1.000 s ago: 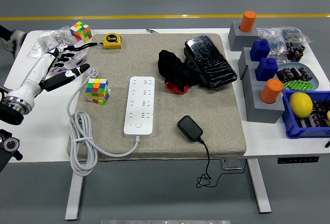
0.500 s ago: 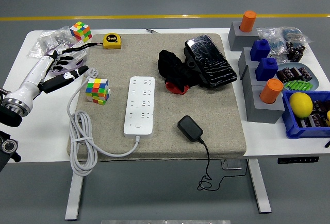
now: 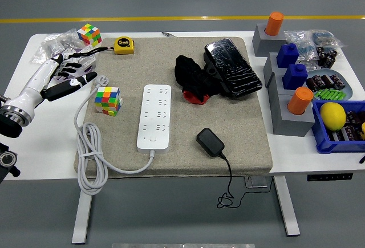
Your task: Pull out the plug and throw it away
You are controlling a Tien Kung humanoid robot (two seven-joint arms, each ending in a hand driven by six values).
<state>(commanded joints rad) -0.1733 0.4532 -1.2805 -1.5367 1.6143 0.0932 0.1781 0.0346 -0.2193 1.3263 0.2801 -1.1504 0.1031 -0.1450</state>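
- The left hand (image 3: 67, 74) hangs over the table's (image 3: 51, 139) far left, fingers spread loosely and holding nothing; the right arm is out of the frame.
- The plug (image 3: 209, 142), a black adapter, lies loose on the beige mat (image 3: 188, 111) near its front edge, just right of the white power strip (image 3: 154, 117) and plugged into none of its sockets; its thin black cord (image 3: 229, 185) runs off the mat and dangles below the table's edge.
- The strip's own white cable (image 3: 88, 157) loops off the mat's left side, ending near the hand.
- A cube (image 3: 107, 100) of mixed colours sits on the mat left of the strip; a second cube (image 3: 89, 33) rests at the far left corner beside a yellow tape measure (image 3: 123, 45), whose label reads 5m.
- At the mat's far side, a black cloth (image 3: 194, 76) lies against a glossy black pack (image 3: 232, 68).
- On the right stand grey blocks (image 3: 288, 117) with orange and blue pegs and a blue bin (image 3: 331, 141) holding a lemon (image 3: 332, 115).
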